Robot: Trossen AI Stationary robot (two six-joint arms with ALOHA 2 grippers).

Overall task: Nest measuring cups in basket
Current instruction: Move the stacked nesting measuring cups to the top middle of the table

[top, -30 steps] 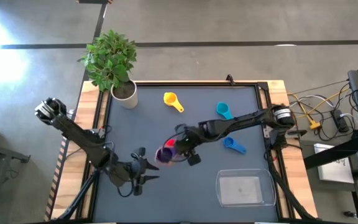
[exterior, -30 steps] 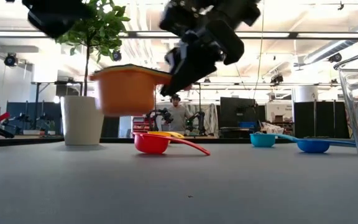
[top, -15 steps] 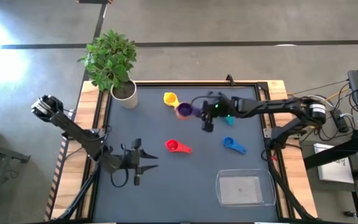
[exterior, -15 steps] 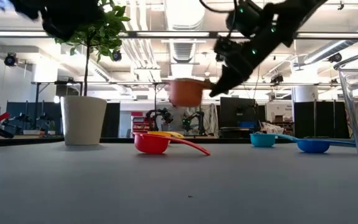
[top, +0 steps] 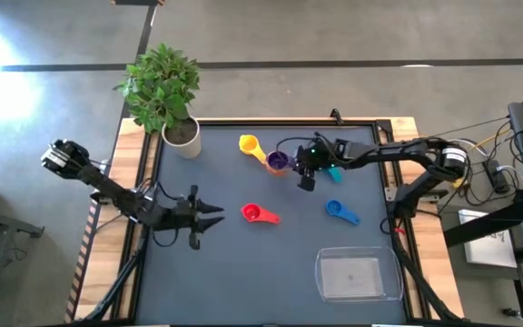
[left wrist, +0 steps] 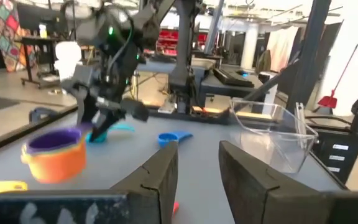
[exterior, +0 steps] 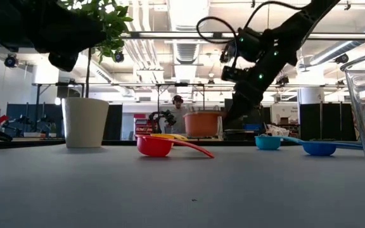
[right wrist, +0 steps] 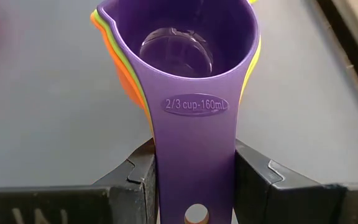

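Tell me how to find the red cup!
Start at the white plant pot in the table's far left corner. Go toward the table's middle: the red cup lies alone there, between both arms. It is the only red one, away from the yellow and blue ones.

A green plant [top: 161, 84] stands in a white pot [top: 182, 136] at the far left corner of my table [top: 243, 259]. The table has a dark mat on top and a wooden edge [top: 149, 153] along the sides. To the right of the table, some cables [top: 468, 154] lie on the grey floor [top: 334, 36], one of them yellow. In the low view, a person [exterior: 177, 109] stands far behind the table, in a hall with ceiling lamps and pipes.
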